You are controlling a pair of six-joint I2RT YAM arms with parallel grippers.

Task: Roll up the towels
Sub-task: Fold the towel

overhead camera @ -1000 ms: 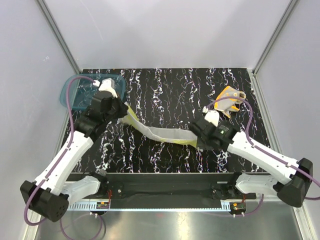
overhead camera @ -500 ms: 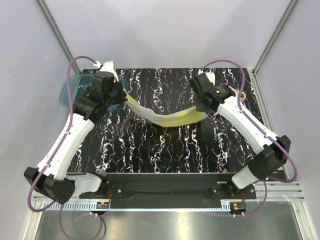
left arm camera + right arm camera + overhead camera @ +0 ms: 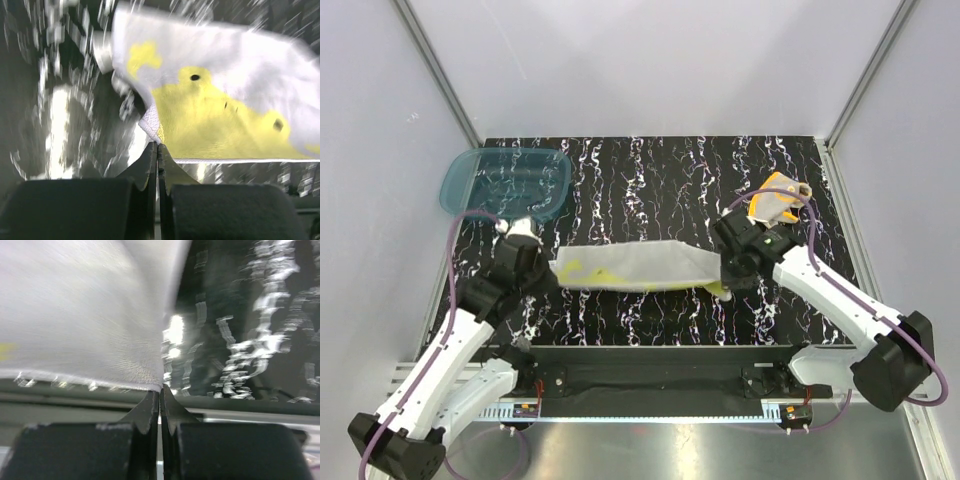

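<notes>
The pale yellow towel is stretched left to right between my two grippers over the near half of the table, mostly grey-beige side up with yellow at both ends. My left gripper is shut on its left corner; in the left wrist view the towel spreads away from the closed left gripper. My right gripper is shut on the right corner, and the right wrist view shows the towel's grey cloth running from the pinched right gripper. The orange towel lies crumpled at the far right, untouched.
A translucent teal basin stands at the far left corner of the black marbled table. Grey walls and metal frame posts close in the sides and back. The black base rail runs along the near edge.
Both arms swung the yellow towel toward the far side, then pulled it back toward the near edge. It now hangs straighter and wider, grey side up, between the grippers.
</notes>
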